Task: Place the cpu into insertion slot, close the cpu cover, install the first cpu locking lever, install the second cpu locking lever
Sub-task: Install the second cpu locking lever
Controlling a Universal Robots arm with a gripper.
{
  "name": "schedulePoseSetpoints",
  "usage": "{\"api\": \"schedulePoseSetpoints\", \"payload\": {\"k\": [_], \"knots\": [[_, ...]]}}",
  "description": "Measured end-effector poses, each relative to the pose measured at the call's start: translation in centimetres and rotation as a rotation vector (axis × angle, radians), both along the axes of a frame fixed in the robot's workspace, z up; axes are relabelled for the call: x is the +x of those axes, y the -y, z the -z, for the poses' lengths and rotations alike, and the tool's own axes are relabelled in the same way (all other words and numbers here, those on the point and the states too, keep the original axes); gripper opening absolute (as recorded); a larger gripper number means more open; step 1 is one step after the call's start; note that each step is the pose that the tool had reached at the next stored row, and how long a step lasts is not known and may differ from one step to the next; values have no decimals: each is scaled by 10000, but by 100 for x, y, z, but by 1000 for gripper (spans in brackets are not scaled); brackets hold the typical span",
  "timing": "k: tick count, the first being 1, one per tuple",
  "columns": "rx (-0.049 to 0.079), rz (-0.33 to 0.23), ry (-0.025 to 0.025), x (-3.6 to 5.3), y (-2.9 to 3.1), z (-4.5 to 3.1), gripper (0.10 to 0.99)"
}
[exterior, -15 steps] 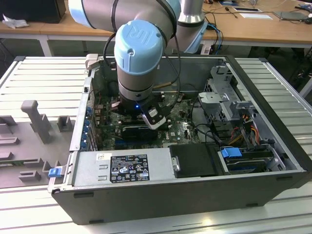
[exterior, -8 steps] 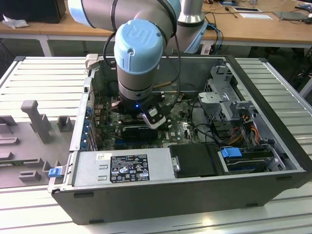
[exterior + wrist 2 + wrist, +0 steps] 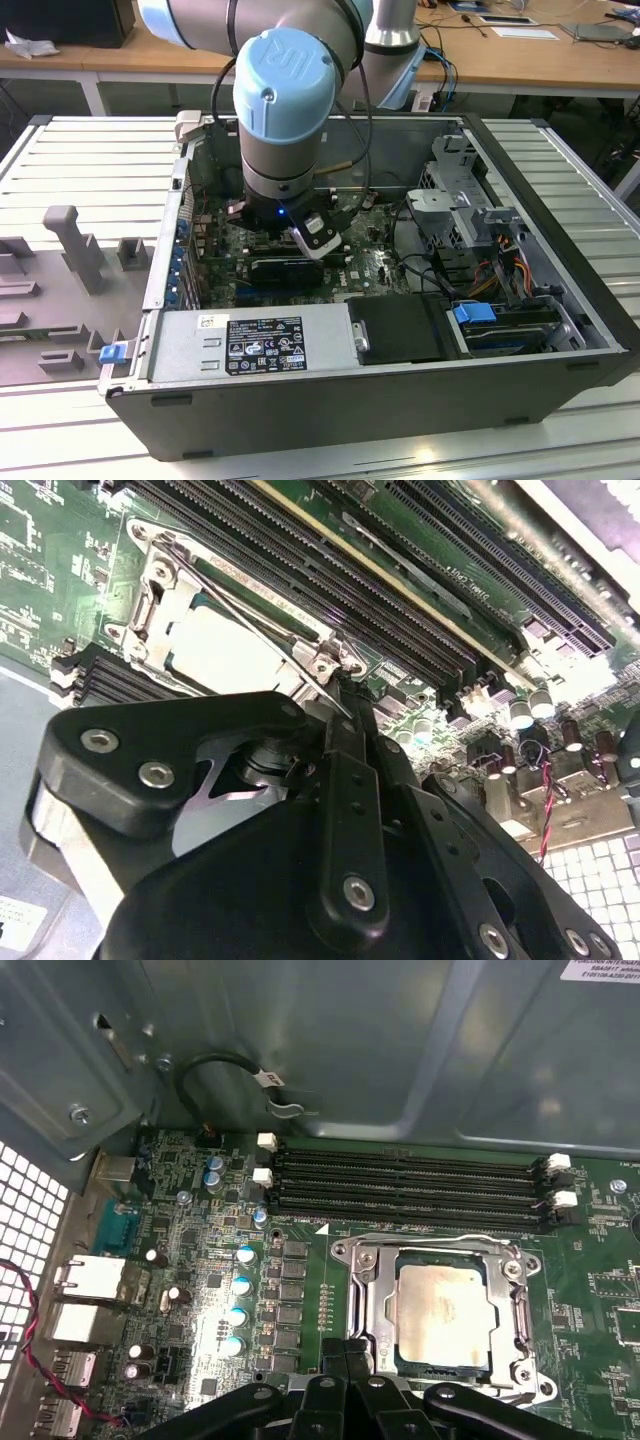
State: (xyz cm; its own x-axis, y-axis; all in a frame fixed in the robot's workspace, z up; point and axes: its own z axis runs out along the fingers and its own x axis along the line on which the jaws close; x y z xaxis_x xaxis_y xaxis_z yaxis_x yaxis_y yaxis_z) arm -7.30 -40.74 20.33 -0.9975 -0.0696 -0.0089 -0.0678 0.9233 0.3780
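Cpu: cpu (image 3: 444, 1315), flat square chip with a pale silver-beige, slightly mottled top; lies flat inside the insertion slot (image 3: 372, 1310) on the green motherboard (image 3: 200, 1260), beside the long black memory slots (image 3: 410, 1185).
Cover: cpu cover (image 3: 517, 1305), silvery metal frame plate, lies down around the chip, which shows through its window.
Lever: thin wire lever (image 3: 255, 620) crosses the socket in the second wrist view.
Gripper: gripper (image 3: 347, 1358) low at the socket's edge, fingertips pressed together, nothing between them.
Case: open computer case (image 3: 560, 230) on a slatted table (image 3: 80, 150).
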Motion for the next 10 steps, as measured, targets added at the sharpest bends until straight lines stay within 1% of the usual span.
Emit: {"api": "schedulePoseSetpoints", "payload": {"k": [2,3,4,5,7,8,9,10], "knots": [[1,0,0,0,0,-20,106],[-1,0,0,0,0,-51,106],[1,0,0,0,0,-101,106],[0,0,0,0,0,-133,106],[1,0,-1,0,0,-272,106],[0,0,-2,0,0,-318,106],[1,-3,-12,6,0,-354,106],[3,-2,-29,35,-1,-355,106]]}}
